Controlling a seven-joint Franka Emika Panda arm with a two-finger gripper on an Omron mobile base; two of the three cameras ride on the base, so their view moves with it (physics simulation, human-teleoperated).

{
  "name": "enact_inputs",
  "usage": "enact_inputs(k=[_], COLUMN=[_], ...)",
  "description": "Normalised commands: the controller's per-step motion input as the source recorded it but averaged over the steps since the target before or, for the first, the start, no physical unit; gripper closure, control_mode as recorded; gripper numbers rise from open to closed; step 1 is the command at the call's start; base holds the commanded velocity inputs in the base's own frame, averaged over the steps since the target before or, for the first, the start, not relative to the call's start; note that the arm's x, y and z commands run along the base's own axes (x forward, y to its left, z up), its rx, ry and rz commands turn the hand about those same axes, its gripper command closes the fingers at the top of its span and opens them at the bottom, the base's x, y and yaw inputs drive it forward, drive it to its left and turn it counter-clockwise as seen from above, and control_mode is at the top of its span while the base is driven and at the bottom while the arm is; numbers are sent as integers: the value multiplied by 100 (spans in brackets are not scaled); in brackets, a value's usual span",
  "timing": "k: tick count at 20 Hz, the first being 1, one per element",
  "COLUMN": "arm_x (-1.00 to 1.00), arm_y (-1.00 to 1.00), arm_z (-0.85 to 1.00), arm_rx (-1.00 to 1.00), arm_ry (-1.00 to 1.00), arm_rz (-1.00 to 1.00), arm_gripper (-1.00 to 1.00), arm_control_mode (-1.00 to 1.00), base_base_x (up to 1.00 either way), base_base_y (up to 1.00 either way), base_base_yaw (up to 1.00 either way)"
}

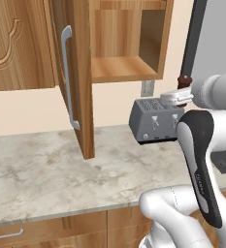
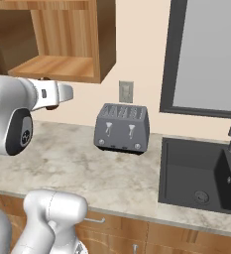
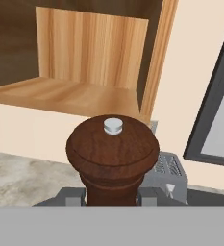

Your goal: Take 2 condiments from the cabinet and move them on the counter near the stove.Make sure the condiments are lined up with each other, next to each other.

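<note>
Nearest the hand camera, the dark reddish-brown shaker [image 3: 112, 156] stands upright, clenched between the jaws of the gripper [image 3: 111, 194], its round knob top facing the lens. In the left base view the gripper [image 1: 182, 97] holds it in the air above the grey toaster [image 1: 153, 121], which sits on the marbled worktop [image 1: 41, 169]. Beyond, the cabinet [image 1: 126, 38] hangs with its door [image 1: 78, 72] swung open, its shelf bare wood.

text: none readable | labels: none | toaster [image 2: 122, 128] front: small pictogram marks, not legible
</note>
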Motion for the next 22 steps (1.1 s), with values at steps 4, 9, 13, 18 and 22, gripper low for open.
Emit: enact_inputs(k=[4,9,13,18,22], arm_x=[0,-3,0,0,0], arm_y=[0,0,0,0,0], arm_z=[0,-1,0,0,0], arm_rx=[0,0,0,0,0], arm_ry=[0,1,0,0,0], arm_rz=[0,0,0,0,0], arm_gripper=[100,100,100,100,100], arm_control_mode=[-100,100,100,100,100], base_base_x=[0,-53,-100,-45,-9], base_base_y=[0,0,18,2,0], base_base_yaw=[0,19,59,98,100])
